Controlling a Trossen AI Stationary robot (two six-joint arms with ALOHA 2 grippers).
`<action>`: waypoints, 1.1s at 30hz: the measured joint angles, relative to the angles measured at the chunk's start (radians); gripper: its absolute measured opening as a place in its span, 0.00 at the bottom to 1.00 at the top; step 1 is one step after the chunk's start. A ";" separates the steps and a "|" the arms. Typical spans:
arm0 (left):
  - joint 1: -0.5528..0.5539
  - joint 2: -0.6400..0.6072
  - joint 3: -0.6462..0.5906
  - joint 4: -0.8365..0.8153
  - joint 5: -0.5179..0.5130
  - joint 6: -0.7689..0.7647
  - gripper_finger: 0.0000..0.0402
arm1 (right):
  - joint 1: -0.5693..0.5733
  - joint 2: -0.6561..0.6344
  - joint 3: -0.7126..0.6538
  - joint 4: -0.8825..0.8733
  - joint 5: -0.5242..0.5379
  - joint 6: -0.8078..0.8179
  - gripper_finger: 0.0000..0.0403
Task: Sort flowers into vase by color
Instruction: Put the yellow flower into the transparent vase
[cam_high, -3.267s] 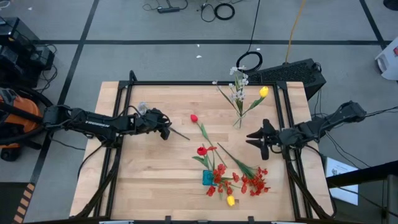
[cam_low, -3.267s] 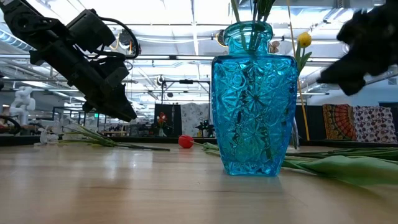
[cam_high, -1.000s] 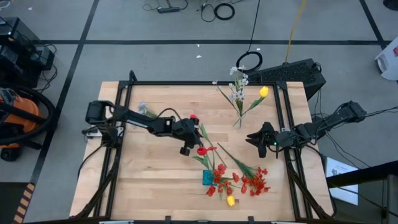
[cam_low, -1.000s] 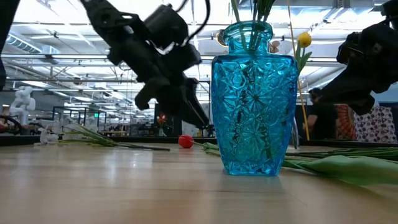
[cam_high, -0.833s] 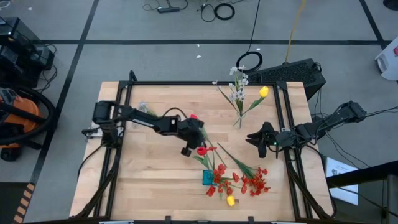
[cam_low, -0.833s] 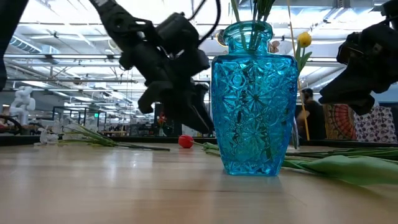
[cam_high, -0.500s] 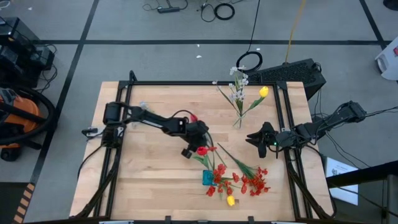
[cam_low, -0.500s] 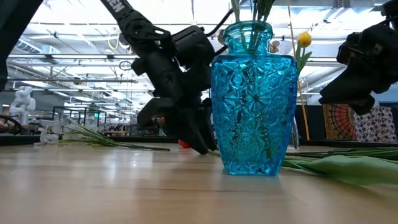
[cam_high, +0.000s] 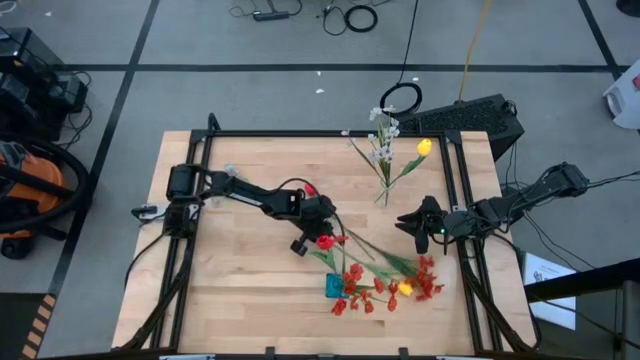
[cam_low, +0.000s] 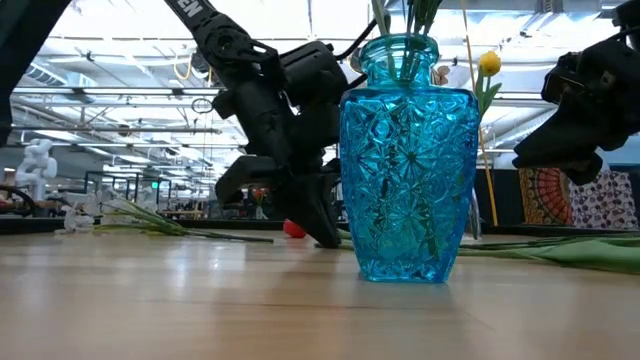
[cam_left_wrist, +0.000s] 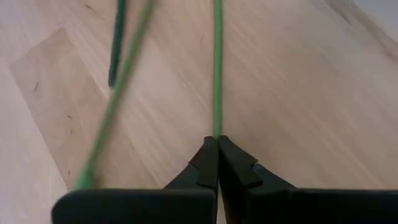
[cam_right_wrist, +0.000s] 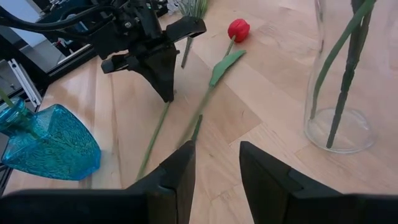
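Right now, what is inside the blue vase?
Green stems stand inside the blue vase; red blossoms spread above it in the high view. The glass pattern blurs the stems' lower ends.

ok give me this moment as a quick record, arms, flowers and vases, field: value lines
left gripper: down at the table's middle, fingers shut on a green stem
right gripper: waiting near the table's right edge, fingers open, holding nothing
blue vase: near the front edge, holds red flowers
clear vase: at the back, holds whitish sprigs and a yellow tulip
loose red tulip: lying on the table
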 joint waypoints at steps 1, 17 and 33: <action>0.000 -0.009 0.000 -0.022 -0.006 -0.015 0.01 | 0.000 0.000 0.000 0.000 0.000 0.000 0.29; -0.063 -0.186 -0.011 -0.676 -0.209 -0.587 0.00 | 0.000 0.000 0.000 -0.023 -0.003 -0.004 0.29; -0.343 -0.210 -0.014 -0.875 -0.069 -1.062 0.06 | 0.000 0.001 0.000 -0.043 -0.004 -0.002 0.29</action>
